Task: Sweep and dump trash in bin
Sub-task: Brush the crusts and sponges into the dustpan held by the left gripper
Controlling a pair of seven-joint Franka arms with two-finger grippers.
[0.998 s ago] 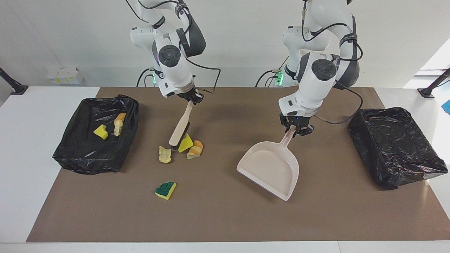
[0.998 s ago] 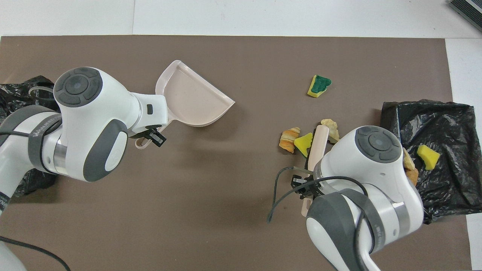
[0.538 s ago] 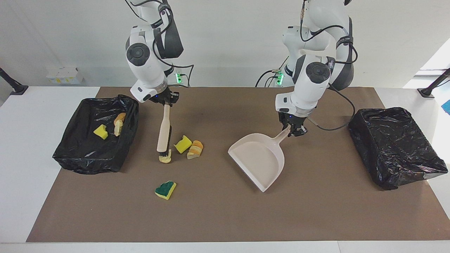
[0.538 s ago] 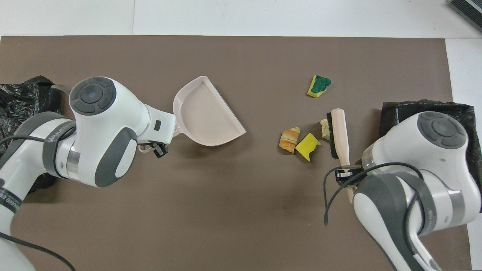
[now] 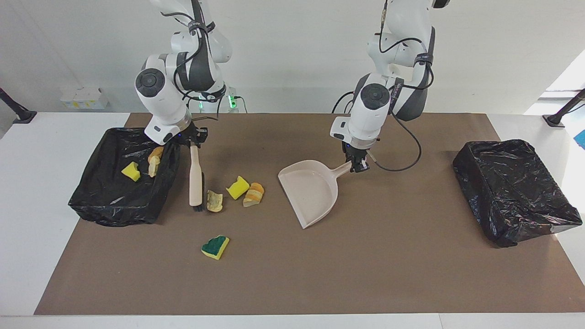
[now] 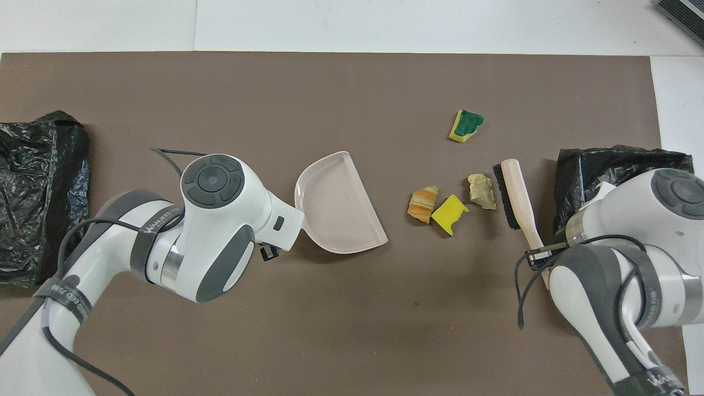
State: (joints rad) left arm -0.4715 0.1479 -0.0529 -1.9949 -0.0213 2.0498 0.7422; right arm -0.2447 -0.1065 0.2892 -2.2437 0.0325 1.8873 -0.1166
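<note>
My right gripper [image 5: 194, 140] is shut on the handle of the beige brush [image 5: 196, 179]. Its black bristles [image 6: 506, 192] are a little above the mat, beside a pale bread piece [image 5: 214, 201] and between that piece and the bin [image 5: 114, 211] at the right arm's end. A yellow sponge chunk [image 5: 238, 187] and an orange bread piece [image 5: 253, 194] lie beside the pale one. My left gripper [image 5: 357, 164] is shut on the handle of the beige dustpan [image 5: 308, 192], whose open mouth faces this trash. A green-and-yellow sponge piece [image 5: 215, 246] lies alone, farther from the robots.
The bin at the right arm's end is lined with a black bag and holds a yellow sponge chunk [image 5: 131, 171] and bread pieces [image 5: 155, 161]. A second black-lined bin [image 5: 516, 192] stands at the left arm's end. A brown mat [image 5: 292, 283] covers the table.
The right gripper has swung the brush over the trash to the bin's side of it. The left gripper has carried the dustpan toward the trash and turned its mouth to face it.
</note>
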